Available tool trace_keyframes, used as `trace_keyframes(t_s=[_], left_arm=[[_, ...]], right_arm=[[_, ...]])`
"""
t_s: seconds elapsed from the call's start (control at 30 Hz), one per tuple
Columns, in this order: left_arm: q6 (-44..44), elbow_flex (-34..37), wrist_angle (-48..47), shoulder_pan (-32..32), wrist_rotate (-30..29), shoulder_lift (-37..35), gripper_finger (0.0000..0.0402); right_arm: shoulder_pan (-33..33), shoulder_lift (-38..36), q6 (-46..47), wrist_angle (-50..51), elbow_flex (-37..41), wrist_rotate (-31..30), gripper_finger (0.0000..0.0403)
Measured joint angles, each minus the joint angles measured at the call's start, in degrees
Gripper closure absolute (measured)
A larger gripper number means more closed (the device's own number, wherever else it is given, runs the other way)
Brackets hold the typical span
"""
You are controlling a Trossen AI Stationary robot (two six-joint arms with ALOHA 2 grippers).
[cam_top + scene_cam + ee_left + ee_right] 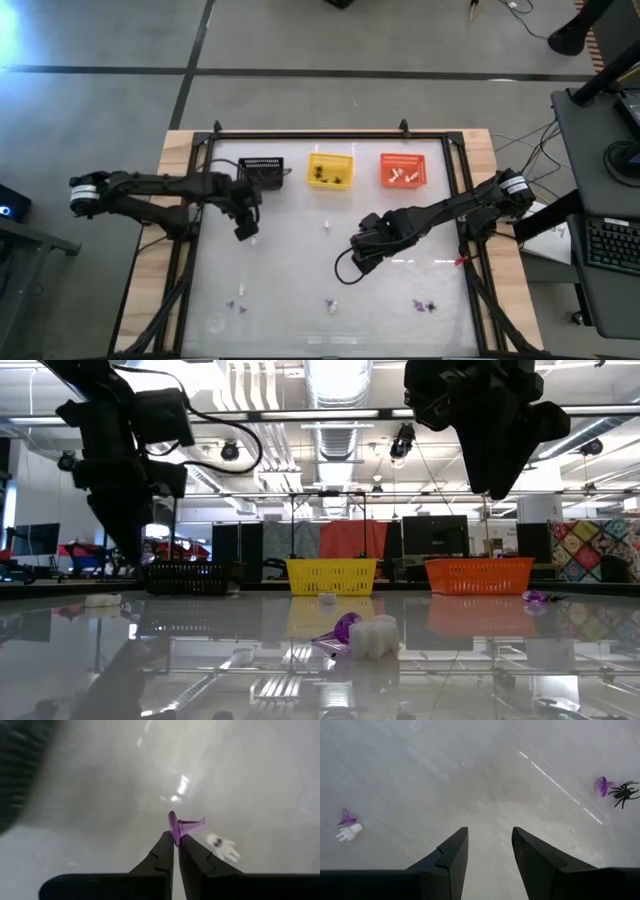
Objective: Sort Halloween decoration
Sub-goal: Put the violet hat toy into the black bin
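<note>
My left gripper (247, 233) hangs over the table's left half, in front of the black basket (262, 172), shut on a tiny purple witch hat (184, 825). A white hand trinket (222, 847) lies on the table below it. My right gripper (490, 845) hovers open over the table's middle right (358, 262) with nothing between its fingers. Near it lie another purple hat with a white hand (347, 826), and a purple trinket (602, 785) beside a black spider (624, 793). More trinkets lie along the near edge (332, 305). My left gripper pinches the purple hat by the edge of its brim (174, 834) between the two fingertips. The fingers come from above, pointing steeply down. The hat is lifted clear of the table, its cone sticking out sideways from the fingers.
At the table's far side stand three baskets in a row: black, yellow (330, 170) and orange (403, 170), the last two with trinkets inside. A small white trinket (327, 225) lies mid-table. A black frame (330, 135) rims the table.
</note>
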State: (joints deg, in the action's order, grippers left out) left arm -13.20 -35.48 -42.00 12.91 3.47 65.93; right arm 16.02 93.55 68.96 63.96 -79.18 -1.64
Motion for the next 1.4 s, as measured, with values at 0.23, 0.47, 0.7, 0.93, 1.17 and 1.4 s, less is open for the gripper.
trace_keyframes(t_s=[0.23, 0.47, 0.7, 0.93, 1.17, 1.4], left_arm=[[-2.5, -0.1, 0.6, 8.0, -6.2, -4.7, 0.0401], [-0.4, -0.1, 7.6, 18.7, -3.6, -5.2, 0.0401], [3.5, -0.1, 8.8, 25.6, -1.2, -3.5, 0.0401], [5.2, -0.2, 10.6, 28.5, -1.1, -0.8, 0.0401], [6.2, -0.2, 11.7, 29.4, -1.1, 3.1, 0.0394], [6.3, -0.2, 13.1, 29.4, -1.1, 4.1, 0.0347]], right_arm=[[0.0, 0.1, 1.1, -0.3, 0.0, 0.0, 0.0257], [-0.2, 0.1, 1.0, -0.4, 0.0, 0.0, 0.0257], [-0.2, 0.1, 0.0, -0.4, 0.0, -4.6, 0.0257], [-0.9, 0.1, 0.0, -0.4, 0.0, -6.0, 0.0257], [-1.0, 0.1, 0.0, -0.4, 0.0, -6.0, 0.0257], [-0.9, 0.1, 2.3, -0.3, 0.0, -6.0, 0.0257]])
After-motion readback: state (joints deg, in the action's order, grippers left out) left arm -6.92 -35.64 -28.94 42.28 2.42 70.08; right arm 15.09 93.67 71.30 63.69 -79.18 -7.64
